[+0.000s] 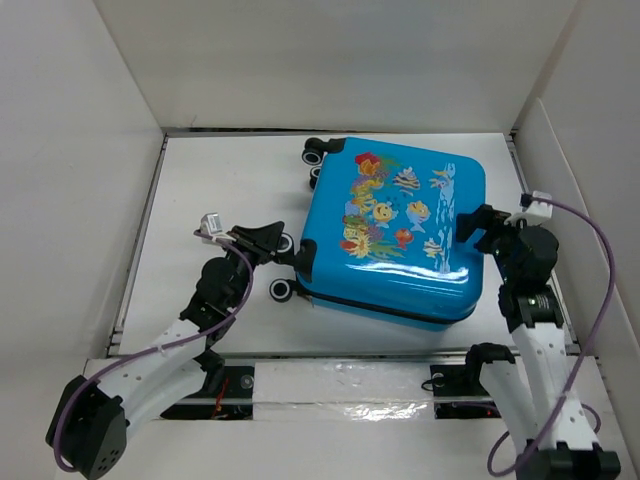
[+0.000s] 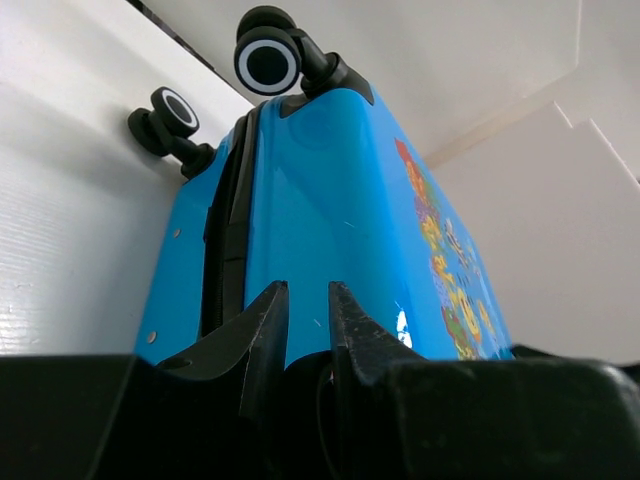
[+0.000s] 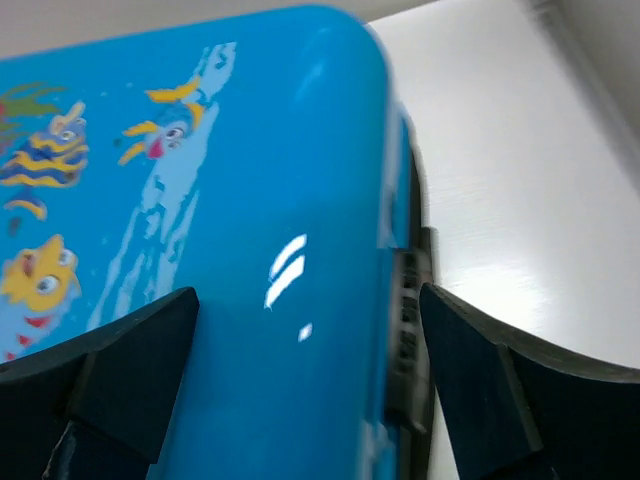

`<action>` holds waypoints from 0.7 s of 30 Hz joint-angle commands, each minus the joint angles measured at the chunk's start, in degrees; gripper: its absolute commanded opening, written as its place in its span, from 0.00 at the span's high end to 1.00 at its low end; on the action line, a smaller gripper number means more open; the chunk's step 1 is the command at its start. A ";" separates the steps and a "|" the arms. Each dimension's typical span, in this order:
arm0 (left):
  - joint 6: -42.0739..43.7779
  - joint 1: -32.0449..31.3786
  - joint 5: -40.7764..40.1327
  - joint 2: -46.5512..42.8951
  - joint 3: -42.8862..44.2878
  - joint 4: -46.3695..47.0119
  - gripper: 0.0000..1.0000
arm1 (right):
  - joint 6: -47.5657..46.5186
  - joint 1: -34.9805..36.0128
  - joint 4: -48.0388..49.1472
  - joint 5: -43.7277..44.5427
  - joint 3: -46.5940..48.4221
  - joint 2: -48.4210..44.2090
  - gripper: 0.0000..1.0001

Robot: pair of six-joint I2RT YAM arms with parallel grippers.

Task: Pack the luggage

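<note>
Luggage (image 1: 395,235) lies closed and flat on the white table (image 1: 220,320), fish print up, wheels toward the left gripper (image 1: 268,240). We see the left gripper's jaws nearly together, holding the luggage at the wheel end. Right gripper (image 1: 478,224) sits at the luggage's opposite end, jaws spread wide over that edge, not clamped.

We cannot see inside the luggage (image 1: 395,235): it lies closed, its underside hidden against the desk (image 1: 230,180). In the right wrist view the shell is blurred and runs off the left and bottom edges, its wheels out of frame.
</note>
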 commanded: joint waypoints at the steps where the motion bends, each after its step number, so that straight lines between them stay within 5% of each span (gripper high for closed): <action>1: 6.09 -2.30 8.42 -0.75 -3.52 -6.72 1.00 | 2.23 -6.80 9.41 -28.34 -1.64 6.10 0.02; 7: 7.75 -5.53 8.26 -5.31 -7.92 -3.04 1.00 | 5.14 -0.34 24.98 -41.43 2.81 25.52 0.03; 10: 9.16 -10.27 4.39 -6.38 -7.93 -3.90 1.00 | 3.47 5.13 25.52 -40.22 8.70 35.45 0.03; 21: 8.55 -17.67 2.44 2.14 -7.23 4.69 1.00 | 1.27 18.14 17.98 -46.45 55.85 74.30 0.06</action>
